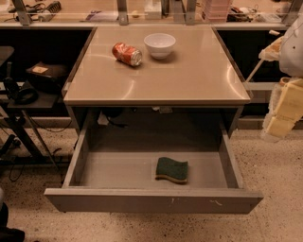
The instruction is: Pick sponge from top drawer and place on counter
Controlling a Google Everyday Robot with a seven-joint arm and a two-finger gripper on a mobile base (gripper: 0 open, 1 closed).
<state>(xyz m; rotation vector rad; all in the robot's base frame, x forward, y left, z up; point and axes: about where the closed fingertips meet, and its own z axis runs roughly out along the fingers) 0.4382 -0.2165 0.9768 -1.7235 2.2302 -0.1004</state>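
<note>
The sponge (172, 169), dark green on top with a yellow base, lies flat on the floor of the top drawer (151, 199), right of middle and close to the front panel. The drawer is pulled fully out below the counter (189, 75), a glossy beige table top. My gripper (283, 112), pale yellow, hangs at the right edge of the view, beside the counter's front right corner. It is well to the right of the sponge, higher than it, and holds nothing that I can see.
A red soda can (127, 53) lies on its side at the back left of the counter, next to a white bowl (159, 45). A cluttered shelf (142, 12) runs along the back. A dark side stand with headphones (21, 92) is on the left. The floor is speckled.
</note>
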